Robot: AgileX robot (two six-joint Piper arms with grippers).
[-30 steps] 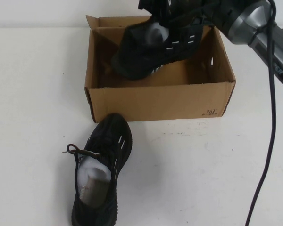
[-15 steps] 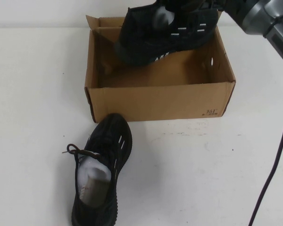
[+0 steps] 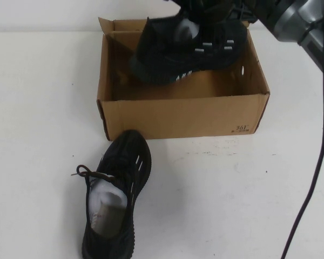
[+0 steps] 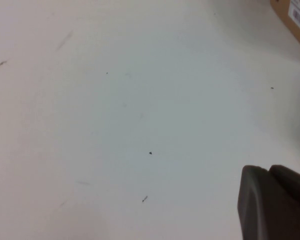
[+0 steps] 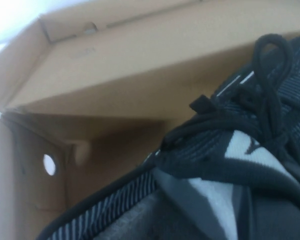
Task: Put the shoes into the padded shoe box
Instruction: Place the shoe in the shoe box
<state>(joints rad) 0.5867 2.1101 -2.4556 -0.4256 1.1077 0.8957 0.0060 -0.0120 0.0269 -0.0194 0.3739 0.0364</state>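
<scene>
Step in hand: lowering the first shoe (image 3: 186, 48) into the box (image 3: 183, 114).

- Right hand (image 3: 216, 8): at the far top edge of the high view, above the box's back wall, clenched on the shoe near its collar. The wrist view shows laces and pale lining close against the lens, with the inner box corner beyond.
- Shoe in grasp: hangs over the open box, heel tipped down toward the box's left end, sole facing the front wall. I judge it not yet resting on the floor.
- Doing it well: I would level the sole, keep the shoe along the back wall so room is left for its mate, and let go only once it sits flat. The heel could catch the left flap.
- Left hand (image 4: 275, 205): parked over bare bench (image 3: 38, 108), well apart from the box; it is closed and empty.

Count:
- Shoes: two. One held; second shoe (image 3: 114, 197) lies on the bench just before the box's front wall.
- Boxes: one.
- Hands: two.
</scene>
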